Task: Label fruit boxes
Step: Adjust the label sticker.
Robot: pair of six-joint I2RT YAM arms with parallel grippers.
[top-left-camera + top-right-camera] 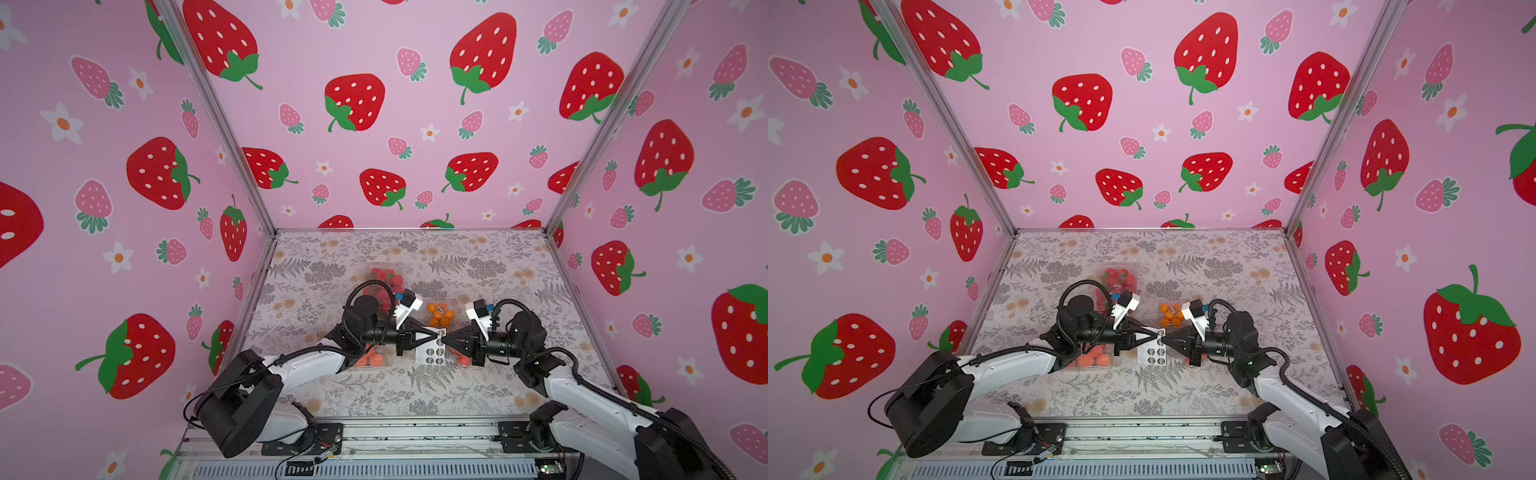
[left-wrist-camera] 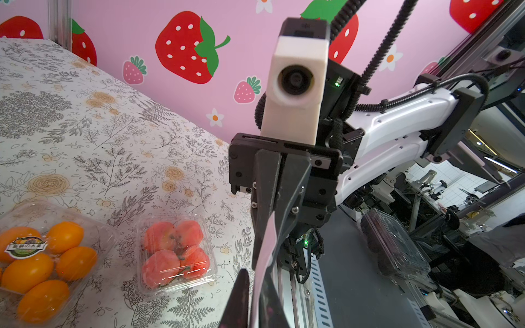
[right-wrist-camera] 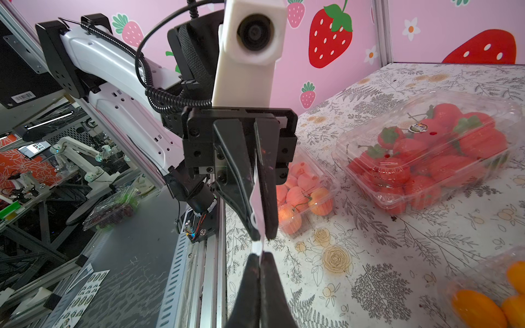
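Observation:
Both grippers meet tip to tip above the table's middle, each on the white sticker sheet (image 1: pixel 430 353) (image 1: pixel 1152 353), which hangs tilted below them. My left gripper (image 1: pixel 437 333) (image 2: pixel 254 275) has the sheet (image 2: pixel 265 255) between its fingers. My right gripper (image 1: pixel 444 337) (image 3: pixel 260 255) is shut on the sheet's edge. The strawberry box (image 1: pixel 384 282) (image 3: pixel 426 153) lies behind my left wrist with a round sticker (image 3: pixel 417 127) on its lid. The oranges box (image 1: pixel 440 313) (image 2: pixel 42 261) also bears a label (image 2: pixel 25 246). The large peach-pink fruit box (image 1: pixel 368 359) (image 3: pixel 304 196) lies under my left arm. The small one (image 2: pixel 174 252) sits under my right gripper.
Pink strawberry-print walls (image 1: pixel 374 124) close the table at the back and both sides. A metal rail (image 1: pixel 374 432) runs along the front edge. Off the table lie spare sticker sheets (image 3: pixel 82 292) and another clear box (image 2: pixel 395 244).

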